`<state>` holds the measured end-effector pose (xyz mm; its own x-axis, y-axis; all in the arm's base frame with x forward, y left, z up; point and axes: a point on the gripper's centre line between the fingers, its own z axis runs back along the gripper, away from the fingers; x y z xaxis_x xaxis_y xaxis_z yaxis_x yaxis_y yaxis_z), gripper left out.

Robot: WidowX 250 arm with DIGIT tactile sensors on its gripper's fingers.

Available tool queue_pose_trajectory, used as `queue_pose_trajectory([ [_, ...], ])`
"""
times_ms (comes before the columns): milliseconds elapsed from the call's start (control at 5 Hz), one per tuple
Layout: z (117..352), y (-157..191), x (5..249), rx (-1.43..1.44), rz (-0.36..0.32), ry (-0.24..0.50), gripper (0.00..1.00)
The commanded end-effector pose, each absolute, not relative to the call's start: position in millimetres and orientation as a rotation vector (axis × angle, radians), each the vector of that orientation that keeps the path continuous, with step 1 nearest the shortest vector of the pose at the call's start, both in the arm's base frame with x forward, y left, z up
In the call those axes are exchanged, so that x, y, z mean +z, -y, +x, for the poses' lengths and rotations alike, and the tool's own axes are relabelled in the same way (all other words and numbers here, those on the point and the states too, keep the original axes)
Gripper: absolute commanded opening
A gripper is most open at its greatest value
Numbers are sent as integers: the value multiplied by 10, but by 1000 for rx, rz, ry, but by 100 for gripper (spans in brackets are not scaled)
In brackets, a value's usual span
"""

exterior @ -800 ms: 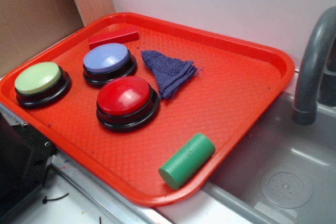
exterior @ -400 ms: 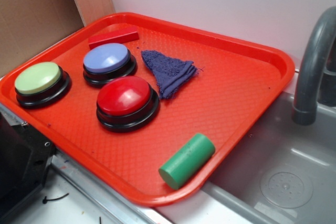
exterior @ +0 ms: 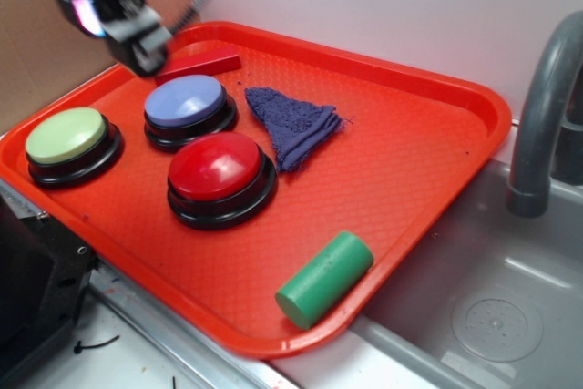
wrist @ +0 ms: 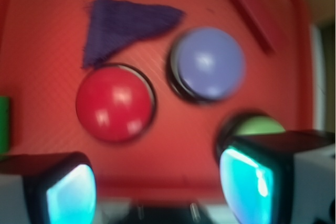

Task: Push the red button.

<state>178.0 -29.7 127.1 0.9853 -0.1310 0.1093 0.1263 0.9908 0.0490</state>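
Black gripper (exterior: 137,43) aloft at far left, fingers spread wide and empty, poised for descent; then green domed button (exterior: 66,135), blue domed button (exterior: 185,100), glossy red domed button (exterior: 215,166) mid-tray on orange plastic tray (exterior: 428,161), untouched, purple cloth (exterior: 293,123) just beside.

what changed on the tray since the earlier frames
The gripper has come into view at the upper left, above the tray's far corner, holding nothing. The red button, blue button, green button, cloth and green cylinder lie where they were.
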Motion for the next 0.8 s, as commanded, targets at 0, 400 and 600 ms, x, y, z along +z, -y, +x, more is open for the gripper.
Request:
queue_pose_trajectory([
  [0,1929,471,463,-208,15,107,100],
  [400,1949,618,437,-213,4,65,100],
  [600,1927,534,747,-156,-6,90,100],
])
